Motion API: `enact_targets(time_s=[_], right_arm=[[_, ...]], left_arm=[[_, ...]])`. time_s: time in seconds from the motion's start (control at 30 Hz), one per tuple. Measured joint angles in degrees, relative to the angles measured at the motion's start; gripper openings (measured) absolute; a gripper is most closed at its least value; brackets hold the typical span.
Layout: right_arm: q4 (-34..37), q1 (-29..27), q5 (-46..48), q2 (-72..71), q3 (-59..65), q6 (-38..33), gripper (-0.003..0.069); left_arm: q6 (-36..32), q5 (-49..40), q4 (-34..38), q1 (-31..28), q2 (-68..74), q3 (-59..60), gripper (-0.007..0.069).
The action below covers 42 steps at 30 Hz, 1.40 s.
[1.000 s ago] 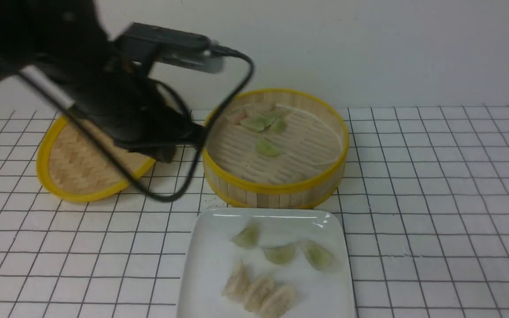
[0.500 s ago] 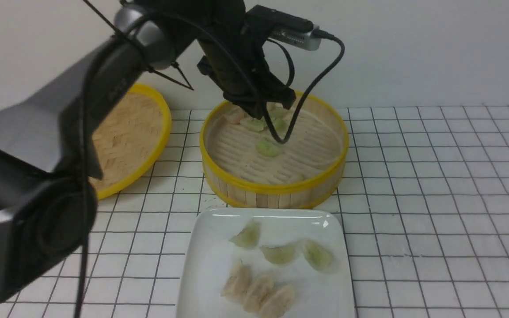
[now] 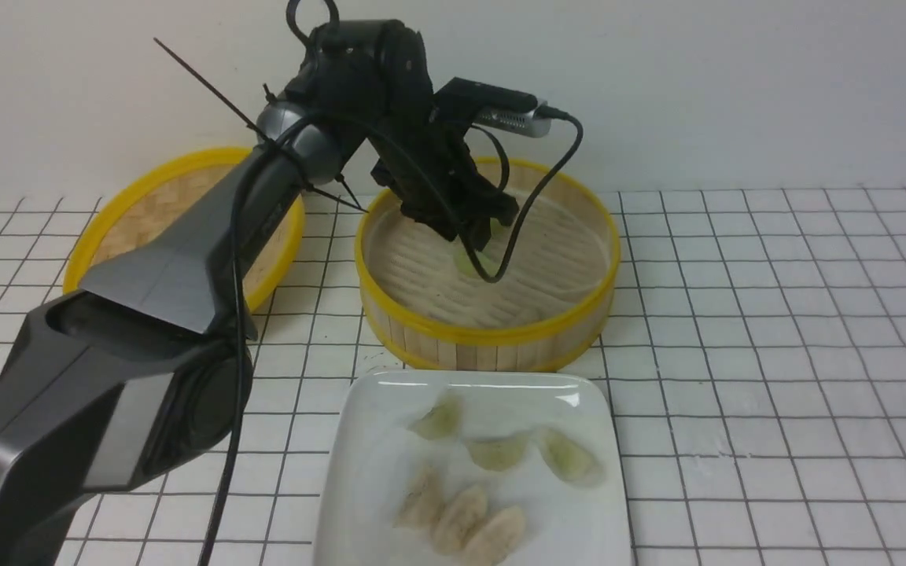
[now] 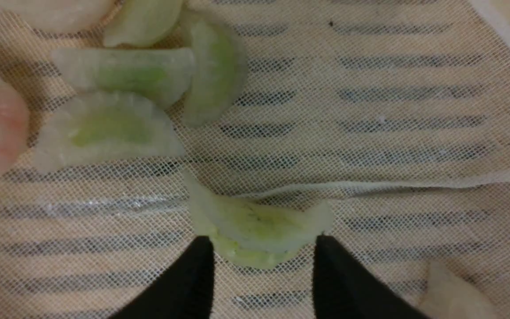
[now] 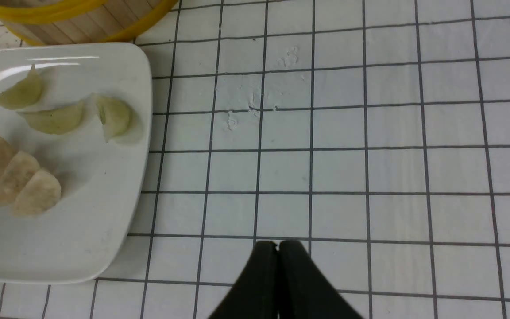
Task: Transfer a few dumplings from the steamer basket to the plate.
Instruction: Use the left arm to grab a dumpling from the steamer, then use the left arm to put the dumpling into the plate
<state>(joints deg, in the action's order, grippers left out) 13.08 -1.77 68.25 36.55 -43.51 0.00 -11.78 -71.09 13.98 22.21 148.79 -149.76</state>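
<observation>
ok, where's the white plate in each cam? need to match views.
Front: plate at bottom centre, on the camera's side of the steamer basket.
Left wrist: not in it; only the basket's mesh-lined floor and dumplings.
Right wrist: plate cut off by the frame edge, six dumplings on it, beside the basket's wall.
Shared landmark: the basket's yellow-banded wall bordering the plate in front and right wrist views.

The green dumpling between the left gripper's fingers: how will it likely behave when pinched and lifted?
The green dumpling looks translucent and thin-edged, so probably soft, squashing under the left gripper. Its moist-looking skin may slip or cling to the mesh liner. Small, so likely light.
</observation>
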Motion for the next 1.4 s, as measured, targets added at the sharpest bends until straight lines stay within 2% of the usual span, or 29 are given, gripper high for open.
enact_targets(time_s=[0.13, 0.27, 0.37, 0.43, 0.5, 0.8, 0.97, 1.1, 1.27, 1.3, 1.33, 1.4], right_arm=[[0.05, 0.0, 0.0, 0.0, 0.0, 0.0, -0.0013], [0.44, 0.0, 0.0, 0.0, 0.0, 0.0, -0.0013], [0.96, 0.0, 0.0, 0.0, 0.0, 0.0, -0.0013], [1.36, 0.0, 0.0, 0.0, 0.0, 0.0, -0.0013], [1.93, 0.0, 0.0, 0.0, 0.0, 0.0, -0.0013], [2.19, 0.0, 0.0, 0.05, 0.0, 0.0, -0.0013], [2.19, 0.0, 0.0, 0.05, 0.0, 0.0, -0.0013], [2.19, 0.0, 0.0, 0.05, 0.0, 0.0, -0.0013], [2.96, 0.0, 0.0, 0.05, 0.0, -0.42, -0.0013], [3.05, 0.0, 0.0, 0.05, 0.0, -0.42, -0.0013], [3.75, 0.0, 0.0, 0.05, 0.0, -0.48, -0.0013], [4.36, 0.0, 0.0, 0.05, 0.0, -0.59, -0.0013]], left_arm=[[-5.28, 1.77, 1.63, -0.32, 2.15, 0.0, 0.0484], [-8.01, 3.19, 2.3, -0.16, 3.78, 0.0, 0.0542], [-8.36, 4.54, 2.42, -0.1, 4.48, -0.25, 0.054], [-8.03, 4.81, 2.35, -0.1, 4.63, -0.52, 0.0513], [-7.28, 5.09, 2.15, -0.1, 4.63, -0.65, 0.0442], [-4.78, 0.01, -1.47, -0.1, 2.84, -3.49, 0.0442], [0.29, -0.5, -3.42, -0.36, -6.67, -2.93, 0.0442], [2.43, -0.44, -3.31, -0.36, -18.93, 5.44, 0.0442], [2.75, -0.44, -2.1, -0.05, -40.2, 35.26, 0.0442], [2.75, -0.44, -1.93, 0.01, -41.38, 36.44, 0.0442], [2.75, -0.43, -1.06, 0.4, -45.38, 45.64, 0.0442], [2.59, -0.43, 0.68, 1.2, -48.29, 55.14, 0.0442]])
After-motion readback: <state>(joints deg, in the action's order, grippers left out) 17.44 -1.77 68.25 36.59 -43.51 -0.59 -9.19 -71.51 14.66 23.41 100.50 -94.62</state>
